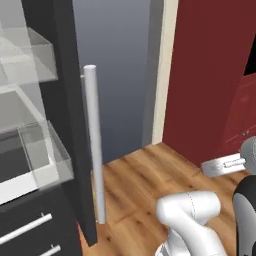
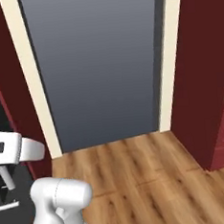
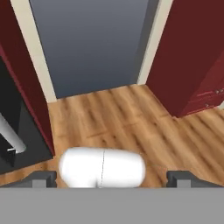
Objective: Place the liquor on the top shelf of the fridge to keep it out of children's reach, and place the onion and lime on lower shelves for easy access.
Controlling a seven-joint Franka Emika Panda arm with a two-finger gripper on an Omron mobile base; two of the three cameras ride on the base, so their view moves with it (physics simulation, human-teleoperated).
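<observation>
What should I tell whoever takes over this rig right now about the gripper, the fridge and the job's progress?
Gripper: open, holding nothing, pointing over the wooden floor toward a grey doorway.
Fridge: door open at the left of the left base view, its silver bar handle facing the arm; clear door bins and dark drawers show.
Bottle, onion, lime: none can be seen from here, so where they are cannot be told.
Done: fridge is open; no item seen on any shelf.
Left: find the bottle, onion and lime, put the bottle on the top shelf and the two others lower.
</observation>
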